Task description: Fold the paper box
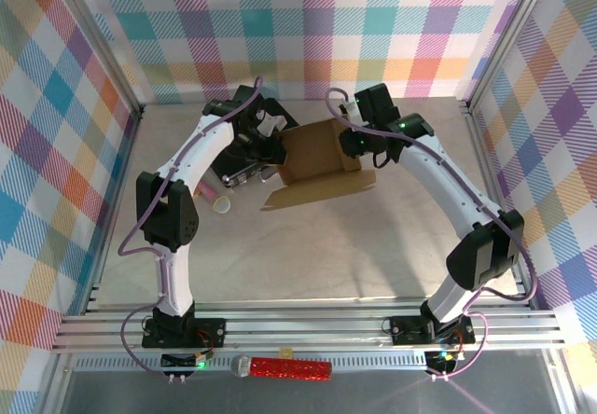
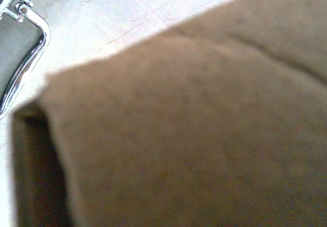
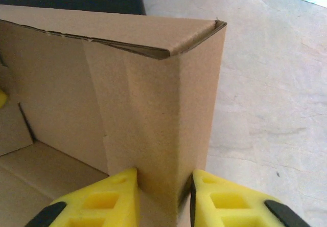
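The paper box [image 1: 317, 153] is held up above mid-desk, half formed. Its walls are up, its top is open, and one long flap lies splayed flat on the near side. Its long axis runs across the desk from one arm to the other, tilted slightly. That puts one short end at each pincer.

At the right end, the right pincer [image 3: 164, 176] straddles the box's upright corner wall [image 3: 153, 99]. One yellow finger [image 3: 120, 199] is inside the box, the other is outside, and both are against the cardboard. That reads as a pinch on the wall. The wall stands straight up away from the wrist, with a loose top flap bent over at its upper edge.

At the left end, the left pincer [image 1: 270, 140] is right up against the box's other side. It is closed, but I cannot tell whether any cardboard is caught in it. Its wrist camera is so close that the box [image 2: 194, 135] is a brown blur.

If the left arm does have a hold, any folding could hinge on that side. The right arm is placed to brace the far end.

The black case [image 1: 244, 164] lies just beside the box's left end, partly under the left arm, and its chrome handle [image 2: 36, 43] shows there. It crowds that side and could catch a flap swinging left. Nearer that arm's base lie a pink stick [image 1: 212, 191] and a small pale roll [image 1: 224, 206], both apart from the box. The bare desk [image 1: 326, 246] in front of the splayed flap is open.
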